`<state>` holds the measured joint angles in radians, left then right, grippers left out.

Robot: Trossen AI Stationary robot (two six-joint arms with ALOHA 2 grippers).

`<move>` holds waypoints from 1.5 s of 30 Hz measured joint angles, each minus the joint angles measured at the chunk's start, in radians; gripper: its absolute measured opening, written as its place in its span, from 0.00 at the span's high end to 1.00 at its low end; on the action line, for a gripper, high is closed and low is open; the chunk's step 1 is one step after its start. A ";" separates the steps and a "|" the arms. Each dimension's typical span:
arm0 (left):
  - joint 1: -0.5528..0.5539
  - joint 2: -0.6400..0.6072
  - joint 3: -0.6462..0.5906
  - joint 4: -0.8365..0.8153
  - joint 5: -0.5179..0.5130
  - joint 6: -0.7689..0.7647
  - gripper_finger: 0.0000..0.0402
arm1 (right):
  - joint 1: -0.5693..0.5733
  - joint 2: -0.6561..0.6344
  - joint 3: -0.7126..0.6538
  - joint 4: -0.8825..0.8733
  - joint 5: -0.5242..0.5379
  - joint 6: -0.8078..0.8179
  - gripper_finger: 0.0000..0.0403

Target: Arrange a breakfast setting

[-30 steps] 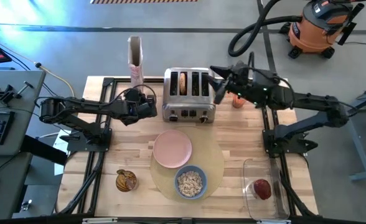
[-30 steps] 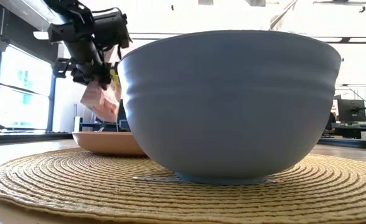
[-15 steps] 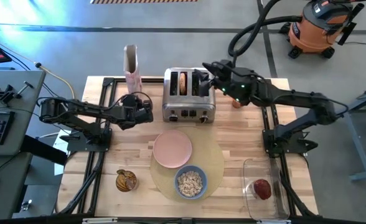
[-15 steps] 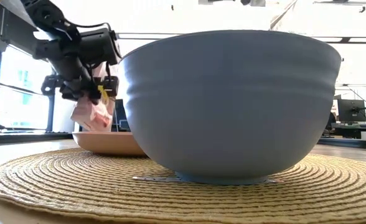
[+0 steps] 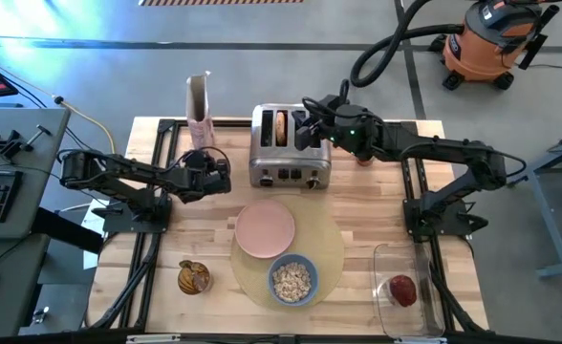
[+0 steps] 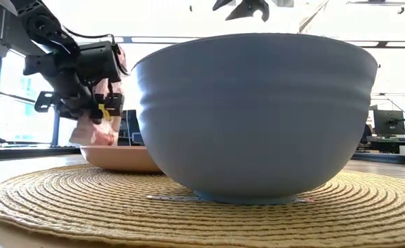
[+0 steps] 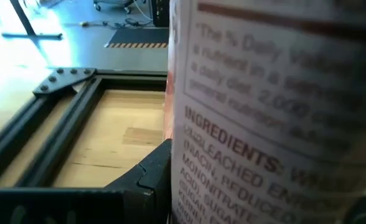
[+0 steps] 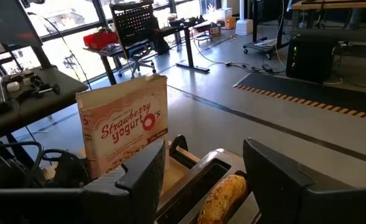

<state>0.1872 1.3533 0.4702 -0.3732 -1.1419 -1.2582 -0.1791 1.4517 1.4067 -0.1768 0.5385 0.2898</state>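
Note:
My left gripper [image 5: 203, 159] is shut on a pink cereal box [image 5: 198, 103], standing upright at the table's far left; it also shows in the low view [image 6: 92, 124]. My right gripper [image 5: 309, 117] is open over the steel toaster [image 5: 291, 148]. Its fingers [image 8: 142, 174] are above and to the right of the bagel half [image 8: 223, 196] without touching it. The bagel half sticks up out of a toaster slot [image 5: 280, 126]. The pink plate [image 5: 265, 229] and the blue bowl [image 5: 292, 280] with cereal sit on the tan placemat [image 5: 334, 250]. I cannot make out the spoon. My left gripper pinches the cereal box between its two fingers, low on the box [image 7: 189, 180], with the ingredients panel facing the wrist. The fingers come about level from the table's left. The box stands upright above the fingers. I cannot tell whether its bottom rests on the table.
A red fruit [image 5: 402, 290] lies in a clear container at the near right corner. A brown round item [image 5: 194, 277] sits near left. An orange cup [image 5: 365, 156] stands beneath the right arm. Black frame rails [image 5: 157, 182] run along both table sides.
My left gripper has gone down and a little toward the table's left edge with the cereal box, which stays upright. My right gripper has gone toward the table's left, from beside the toaster to over its slots.

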 joint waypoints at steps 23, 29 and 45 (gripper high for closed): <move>0.004 0.000 0.001 0.079 0.128 0.031 0.63 | 0.001 0.000 0.000 -0.008 -0.039 -0.001 0.49; 0.014 0.000 0.001 0.078 0.209 0.032 0.52 | 0.001 0.000 0.000 -0.008 -0.043 -0.001 0.49; 0.017 0.000 0.001 0.071 0.358 0.058 0.34 | 0.001 0.000 0.000 -0.018 -0.082 0.001 0.49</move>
<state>0.2039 1.3537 0.4709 -0.3025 -0.7843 -1.2003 -0.1780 1.4521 1.4067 -0.1952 0.4563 0.2910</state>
